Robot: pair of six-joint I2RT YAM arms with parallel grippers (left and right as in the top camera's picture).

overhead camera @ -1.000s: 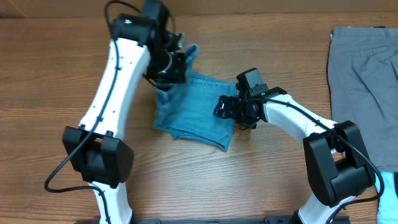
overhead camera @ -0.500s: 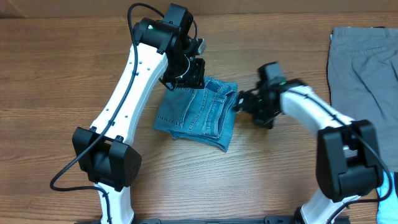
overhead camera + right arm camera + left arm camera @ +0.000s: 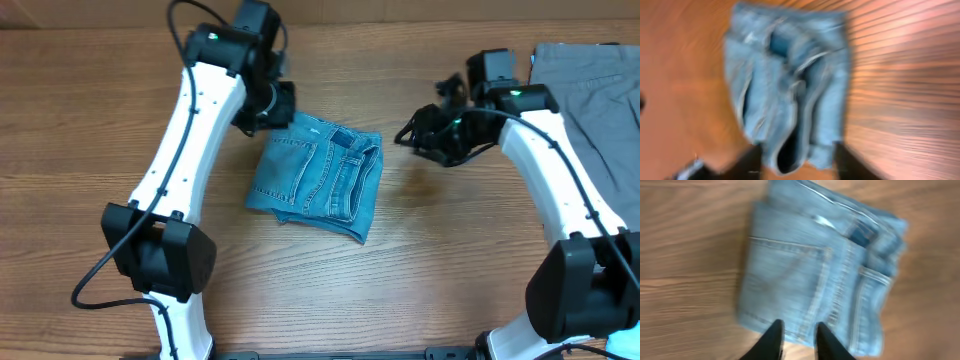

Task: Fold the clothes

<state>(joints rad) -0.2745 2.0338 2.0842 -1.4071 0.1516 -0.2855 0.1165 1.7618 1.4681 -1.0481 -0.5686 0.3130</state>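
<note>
The clothes (image 3: 318, 178), a pair of light blue jeans, lie folded into a compact bundle on the wooden table, waistband and pocket stitching facing up. My left gripper (image 3: 268, 108) hovers just off the bundle's far left corner; the left wrist view shows its fingers a small gap apart with nothing between them, above the jeans (image 3: 815, 270). My right gripper (image 3: 412, 135) hangs to the right of the bundle, apart from it. The right wrist view is blurred, but its fingers stand partly open and empty, with the jeans (image 3: 790, 85) beyond them.
A grey garment (image 3: 585, 120) lies spread at the table's right edge, close behind the right arm. A pale blue item (image 3: 626, 310) shows at the bottom right corner. Bare wooden table (image 3: 90, 150) surrounds the jeans.
The lifted denim came down onto the bundle; the left gripper stayed nearly closed and shifted only slightly. The right arm pulled away from the jeans to the right and back.
</note>
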